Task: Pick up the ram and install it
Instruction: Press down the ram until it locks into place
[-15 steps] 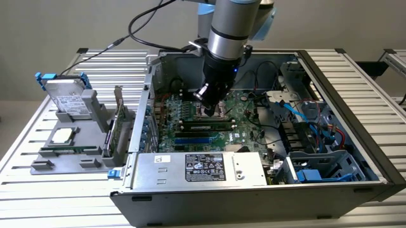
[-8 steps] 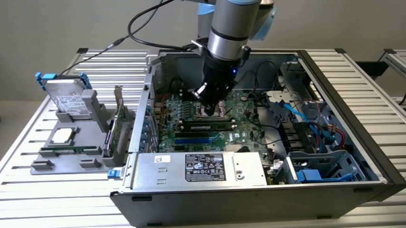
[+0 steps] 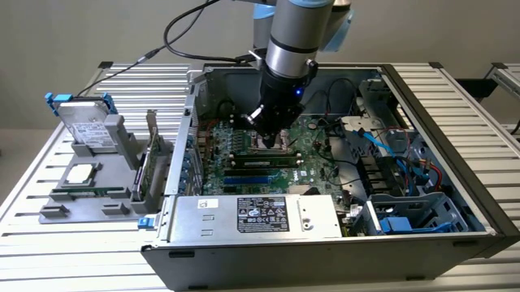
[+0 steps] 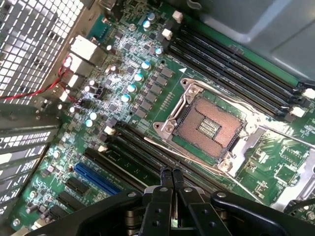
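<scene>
Robotics lab, slatted aluminium workbench (image 3: 73,243), opened PC case (image 3: 455,182) (parts fixture (image 3: 89,194) alongside)

The gripper (image 4: 171,173), fingers pressed together, hangs over the green motherboard (image 4: 142,64), just beside the open processor socket (image 4: 209,129) and above the long black memory slots (image 4: 133,152) flanking it.

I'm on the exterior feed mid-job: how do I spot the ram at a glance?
Look in the open case, on the motherboard, between the gripper and the silver power supply. The ram is the thin green stick with dark chips among the slots; its neighbours are plain black or blue.
</scene>
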Tool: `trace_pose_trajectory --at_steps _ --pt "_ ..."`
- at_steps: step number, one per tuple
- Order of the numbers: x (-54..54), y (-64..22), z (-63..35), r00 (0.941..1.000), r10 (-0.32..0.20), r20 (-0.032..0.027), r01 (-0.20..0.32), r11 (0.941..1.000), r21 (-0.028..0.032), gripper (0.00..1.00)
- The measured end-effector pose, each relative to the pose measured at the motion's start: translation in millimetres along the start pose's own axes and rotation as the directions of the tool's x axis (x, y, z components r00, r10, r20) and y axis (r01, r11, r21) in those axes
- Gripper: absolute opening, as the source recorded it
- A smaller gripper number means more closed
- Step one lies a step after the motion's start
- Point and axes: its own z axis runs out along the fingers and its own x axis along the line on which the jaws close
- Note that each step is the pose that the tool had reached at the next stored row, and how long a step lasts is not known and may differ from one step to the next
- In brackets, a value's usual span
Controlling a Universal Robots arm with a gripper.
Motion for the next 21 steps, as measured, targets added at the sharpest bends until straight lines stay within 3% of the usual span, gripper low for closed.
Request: trace_pose_trajectory --at_steps 2,6,13,16,21 --pt "0.1 -0.1 0.2 0.9999 0.016 0.0024 -0.016 0.9999 0.0054 0.1" --pt "0.1 0.0 0.7 0.9988 0.048 0.0046 -0.048 0.9986 0.0229 0.1" --pt "0.0 -0.1 1.5 0.9928 0.118 0.0182 -0.119 0.9918 0.0466 0.1" --pt "-0.1 -0.1 2.4 0.9878 0.154 0.0218 -0.155 0.9867 0.0499 0.1" --pt "-0.3 -0.3 4.6 0.9755 0.218 0.0263 -0.219 0.9744 0.0492 0.1"
